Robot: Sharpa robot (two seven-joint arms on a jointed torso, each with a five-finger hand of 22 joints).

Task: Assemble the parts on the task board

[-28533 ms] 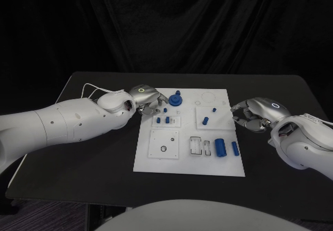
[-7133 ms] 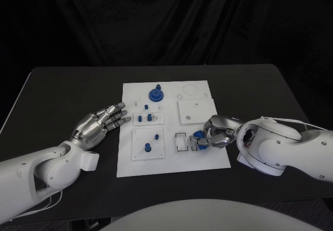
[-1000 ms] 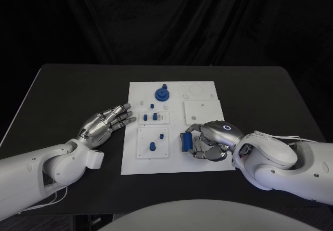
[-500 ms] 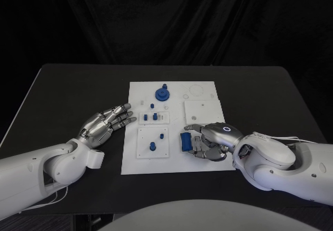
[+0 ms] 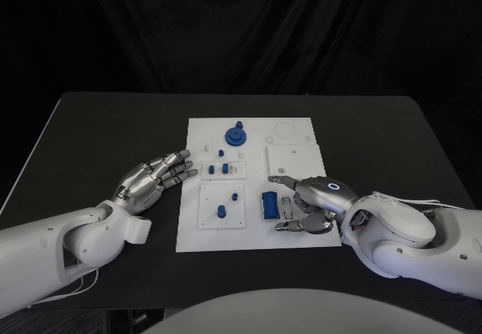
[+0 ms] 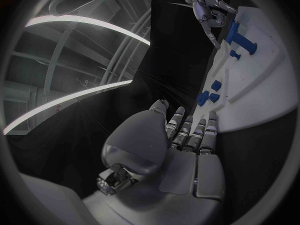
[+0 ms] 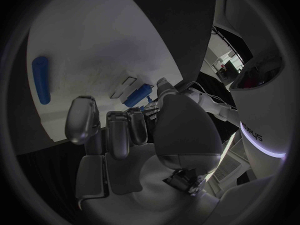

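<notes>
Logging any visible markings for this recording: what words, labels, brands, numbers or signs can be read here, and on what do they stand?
Only part of a word, ending in something like "eys", on the white robot body in the right wrist view.
task board: plain white, with no lettering to make out.
blue parts, such as the cylinder beside the right hand: unmarked.
right hand: a glowing ring on its back, a light and not a character.
left hand: no marking visible.

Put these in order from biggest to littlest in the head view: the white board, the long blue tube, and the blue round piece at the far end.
1. White board
2. Blue round piece
3. Long blue tube, though these two look nearly alike.
</notes>
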